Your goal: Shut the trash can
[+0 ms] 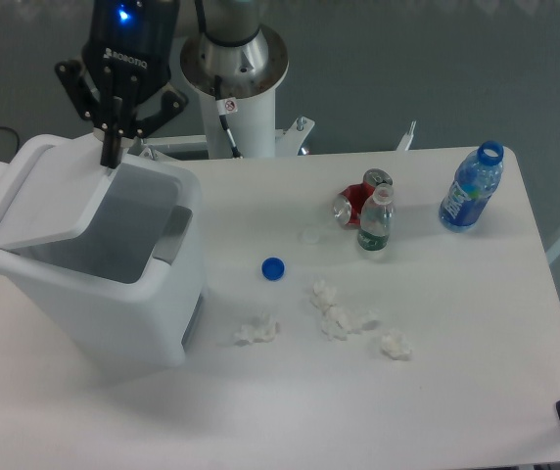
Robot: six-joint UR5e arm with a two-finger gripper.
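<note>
Bright, even light; soft shadows; sharp.

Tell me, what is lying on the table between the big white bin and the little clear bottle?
A blue bottle cap lies on the table, between the trash can and the small clear bottle.

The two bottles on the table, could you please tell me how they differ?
The blue bottle has a blue cap and stands near the table's right edge; the clear bottle has a white cap and stands beside the red can. The blue bottle looks larger. Both are upright.
</note>
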